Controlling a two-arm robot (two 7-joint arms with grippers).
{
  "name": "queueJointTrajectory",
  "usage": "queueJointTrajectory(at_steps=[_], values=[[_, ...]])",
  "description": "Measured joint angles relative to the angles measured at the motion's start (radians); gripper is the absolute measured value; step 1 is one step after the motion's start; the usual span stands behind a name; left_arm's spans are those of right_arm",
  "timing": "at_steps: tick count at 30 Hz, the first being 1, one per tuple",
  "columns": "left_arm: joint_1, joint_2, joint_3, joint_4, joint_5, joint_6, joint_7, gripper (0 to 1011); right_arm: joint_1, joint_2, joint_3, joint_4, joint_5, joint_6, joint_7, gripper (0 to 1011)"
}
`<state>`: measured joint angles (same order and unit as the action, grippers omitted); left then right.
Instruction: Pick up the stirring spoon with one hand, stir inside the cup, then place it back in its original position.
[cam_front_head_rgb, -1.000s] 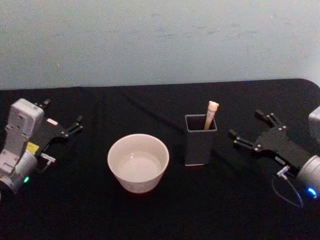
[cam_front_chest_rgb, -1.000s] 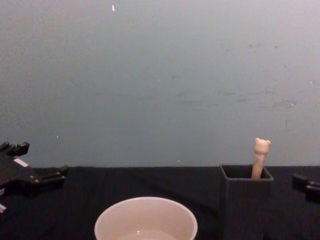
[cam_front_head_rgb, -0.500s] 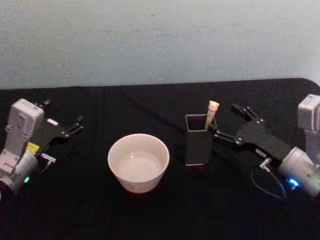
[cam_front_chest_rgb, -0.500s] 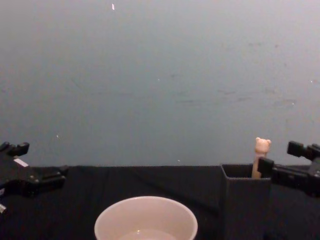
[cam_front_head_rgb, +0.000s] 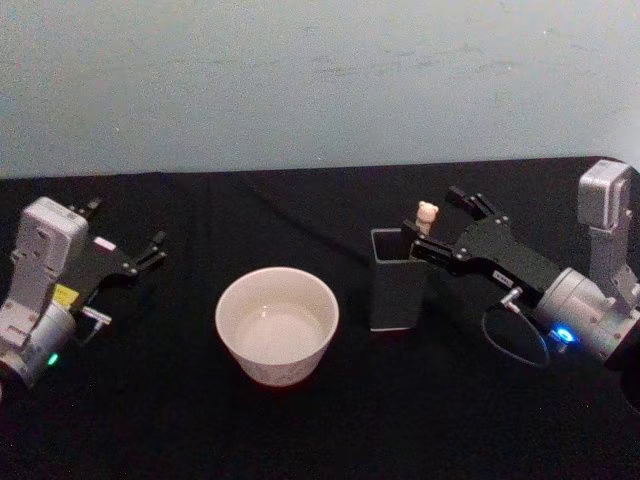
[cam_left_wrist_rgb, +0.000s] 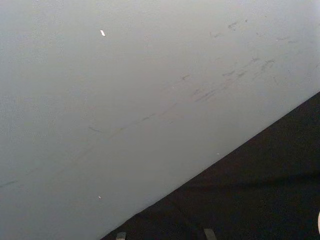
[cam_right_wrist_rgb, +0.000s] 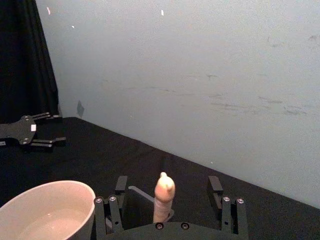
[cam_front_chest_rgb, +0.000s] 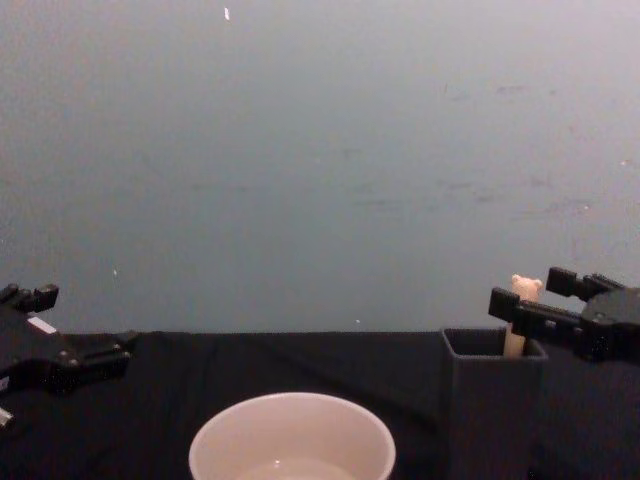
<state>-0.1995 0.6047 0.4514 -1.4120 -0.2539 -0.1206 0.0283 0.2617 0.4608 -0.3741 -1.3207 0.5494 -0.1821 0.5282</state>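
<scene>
Now: one stirring spoon (cam_front_head_rgb: 427, 215), one holder (cam_front_head_rgb: 397, 290), one cup (cam_front_head_rgb: 277, 325); right hand (cam_front_head_rgb: 431, 222) wide astride spoon; left hand (cam_front_head_rgb: 128, 222) wide, leftward.

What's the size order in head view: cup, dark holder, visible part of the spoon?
1. cup: widest by far.
2. dark holder: clearly narrower than the cup.
3. stirring spoon: its bear-head top sticks out of the holder, between the fingers of the open right gripper.

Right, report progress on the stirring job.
Nothing finished. In hand: the right end effector, open, brackets the stirring spoon standing in the dark holder. Remaining: grasp, lift, stir in the cup, return it. The left end effector sits idle at the table's left.
</scene>
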Motion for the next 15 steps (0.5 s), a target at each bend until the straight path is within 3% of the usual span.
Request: queueJointTrajectory(at_steps=[15], values=[[0.0, 0.0, 0.0, 0.0, 0.0, 0.0, 0.0, 1001, 0.018, -0.022, 0.011, 0.033, -0.01, 0.023, 0.024, 1002]])
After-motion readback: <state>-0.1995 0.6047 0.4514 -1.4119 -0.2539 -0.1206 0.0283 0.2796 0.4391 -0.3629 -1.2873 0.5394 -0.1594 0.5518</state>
